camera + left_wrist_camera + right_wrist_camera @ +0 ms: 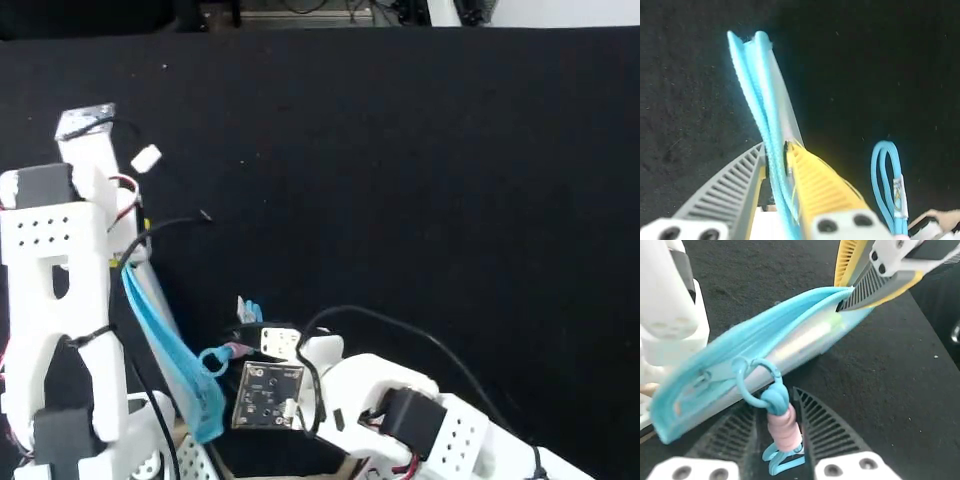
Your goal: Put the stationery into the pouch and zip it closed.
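Over the black tabletop [400,150], the blue pouch [170,345] is held at both ends.
Its long axis runs from the left end effector [776,147], clamped on one end, to the right end effector [772,397], closed on the zipper pull [782,427] at the other.

You've got a pouch [790,335] of soft, see-through plastic with a faint sheen, edged in blue woven zip tape. Its pull [782,427] is smooth blue cord with a matt pink rubbery sleeve. The left gripper [775,146] has ribbed matt plastic fingers, yellow and grey; the right gripper [776,400] has ribbed black ones. Your table [420,150] wears matt black cloth, faintly fuzzy
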You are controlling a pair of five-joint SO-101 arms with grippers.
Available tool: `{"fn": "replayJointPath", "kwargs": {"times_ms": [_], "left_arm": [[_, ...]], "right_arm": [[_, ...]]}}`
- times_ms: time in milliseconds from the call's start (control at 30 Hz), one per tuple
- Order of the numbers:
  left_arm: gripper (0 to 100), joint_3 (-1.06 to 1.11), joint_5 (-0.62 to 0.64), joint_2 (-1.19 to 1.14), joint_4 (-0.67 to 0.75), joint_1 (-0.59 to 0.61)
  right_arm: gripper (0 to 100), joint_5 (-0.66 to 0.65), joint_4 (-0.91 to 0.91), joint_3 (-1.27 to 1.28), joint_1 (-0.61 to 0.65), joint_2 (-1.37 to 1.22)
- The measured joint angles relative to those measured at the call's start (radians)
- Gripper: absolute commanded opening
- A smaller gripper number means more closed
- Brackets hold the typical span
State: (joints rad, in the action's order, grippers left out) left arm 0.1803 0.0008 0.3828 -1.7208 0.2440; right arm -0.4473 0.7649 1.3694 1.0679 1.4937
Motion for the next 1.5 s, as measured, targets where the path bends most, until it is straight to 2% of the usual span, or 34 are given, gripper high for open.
{"fn": "replayJointPath", "kwargs": {"times_ms": [267,467,600,767,867,1067,1267,1500], "left_arm": [[3,-0.135,0.140,-0.002,0.000,0.138],[3,-0.146,0.221,-0.002,0.008,0.199],[3,-0.123,0.232,-0.002,0.054,0.207],[14,-0.014,0.133,-0.002,0.066,0.141],[16,0.002,0.110,-0.002,0.051,0.110],[16,-0.025,0.025,-0.002,0.009,0.107],[17,-0.184,-0.150,0.000,-0.032,0.103],[17,-0.176,-0.173,0.000,-0.034,0.103]], "right_arm": [[1.1,0.000,0.000,0.000,-0.008,0.000],[1.1,-0.032,0.000,0.000,-0.124,0.000],[1.1,-0.052,0.000,0.000,-0.155,0.000],[1.1,-0.052,0.000,0.000,-0.160,0.000],[1.1,-0.052,-0.029,0.035,-0.160,0.000],[1.1,-0.052,-0.066,0.061,-0.161,0.000],[1.1,-0.052,-0.066,0.061,-0.161,0.000],[1.1,-0.055,-0.066,0.061,-0.161,0.000]]}}
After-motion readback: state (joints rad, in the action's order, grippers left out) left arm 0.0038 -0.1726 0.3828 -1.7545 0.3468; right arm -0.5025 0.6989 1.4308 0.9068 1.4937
